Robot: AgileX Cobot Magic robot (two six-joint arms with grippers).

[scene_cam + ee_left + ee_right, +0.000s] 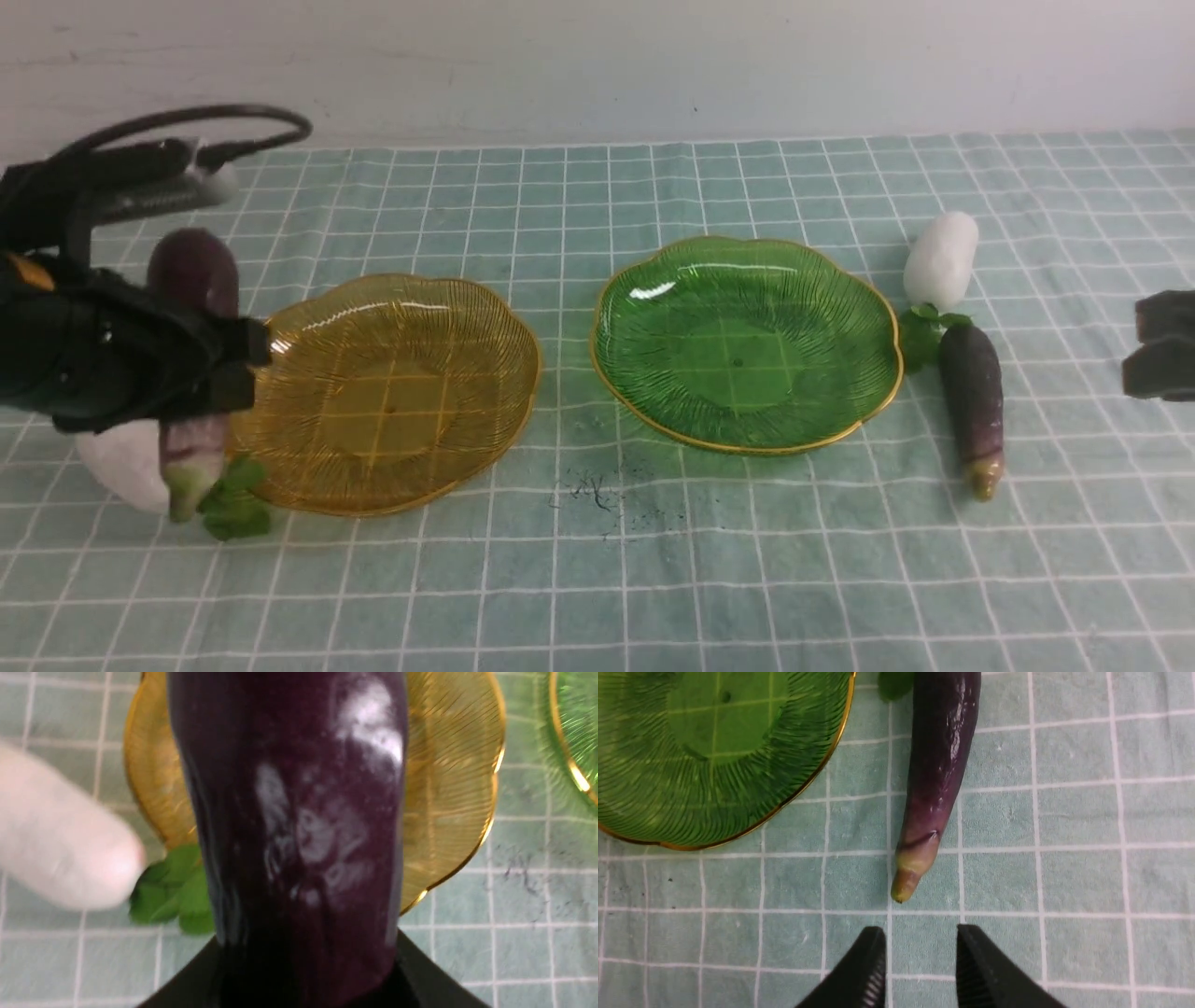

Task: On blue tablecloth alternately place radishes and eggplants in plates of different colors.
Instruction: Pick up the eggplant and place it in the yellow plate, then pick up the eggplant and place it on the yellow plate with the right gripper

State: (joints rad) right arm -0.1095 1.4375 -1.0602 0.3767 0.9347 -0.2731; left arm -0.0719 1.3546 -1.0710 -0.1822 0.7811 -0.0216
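left gripper (224,369) is clamped on one eggplant (194,271) beside the amber plate (392,392), apparently for placing; right gripper (920,933) hangs slightly parted, empty.

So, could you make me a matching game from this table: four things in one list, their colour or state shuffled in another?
Things:
1. left eggplant
2. right eggplant
3. right radish
4. green plate

Colour or state:
a. empty
b. white, lying on the blue tablecloth
c. held in the left end effector
d. purple, loose on the blue tablecloth

Pairs: 1-c, 2-d, 3-b, 4-a
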